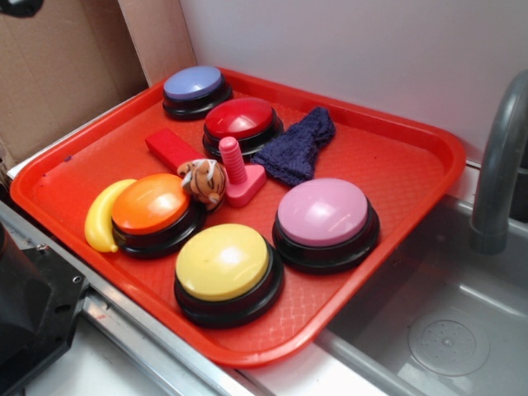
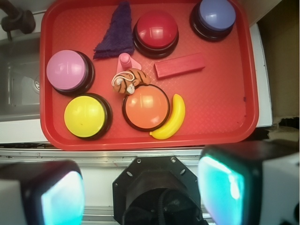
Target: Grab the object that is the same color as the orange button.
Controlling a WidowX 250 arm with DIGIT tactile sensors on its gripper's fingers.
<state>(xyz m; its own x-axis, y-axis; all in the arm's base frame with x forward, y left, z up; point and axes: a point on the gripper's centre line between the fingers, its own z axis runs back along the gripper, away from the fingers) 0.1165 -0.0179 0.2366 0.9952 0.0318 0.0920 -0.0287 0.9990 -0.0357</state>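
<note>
A small plush tiger [image 1: 204, 181], orange with dark stripes and a white face, lies on the red tray [image 1: 396, 165] between the orange button [image 1: 153, 206] and a pink peg [image 1: 238, 172]. In the wrist view the tiger [image 2: 130, 80] sits just above the orange button [image 2: 146, 107], touching its rim. My gripper [image 2: 140, 194] is open and empty, its two pads wide apart, high above the robot base and short of the tray's near edge. Only a bit of the gripper shows in the exterior view.
On the tray are a yellow banana [image 1: 102, 216], a yellow button [image 1: 227, 268], a pink button [image 1: 325, 219], a red button [image 1: 242, 124], a purple button [image 1: 196, 89], a red block [image 1: 172, 148] and a dark blue cloth [image 1: 297, 147]. A sink [image 1: 445, 330] with a faucet [image 1: 499, 165] lies right.
</note>
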